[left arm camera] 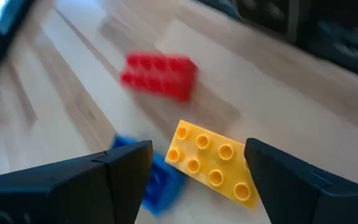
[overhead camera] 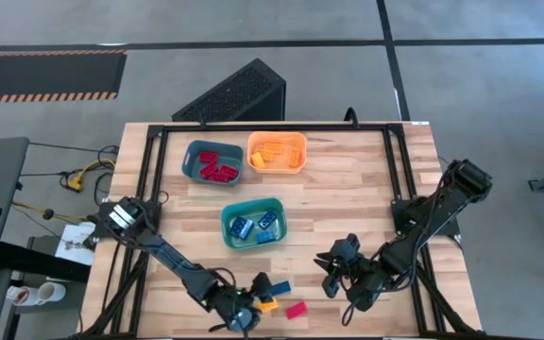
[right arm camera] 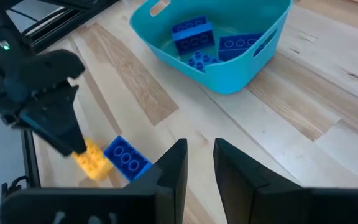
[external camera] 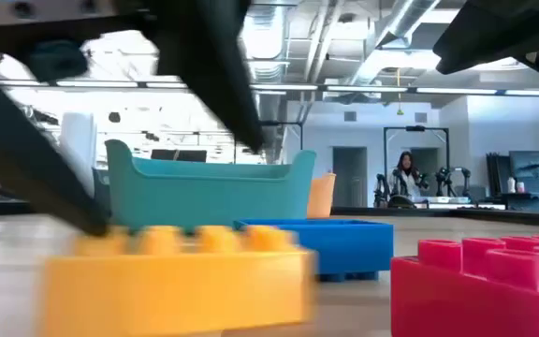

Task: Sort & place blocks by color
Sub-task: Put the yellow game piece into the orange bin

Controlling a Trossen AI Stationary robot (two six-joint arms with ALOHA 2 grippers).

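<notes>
Left end effector point(left arm camera: 197, 168): held open at the table's near edge, yellow block point(left arm camera: 213, 163) lying between its fingers | blue block point(left arm camera: 157, 180) touching the yellow one just beside it | red block point(left arm camera: 159, 74) just beyond | right end effector point(overhead camera: 333, 269): parted slightly, nothing gripped, hovering to the right | teal tray point(overhead camera: 253, 224) with blue blocks farther off.
</notes>
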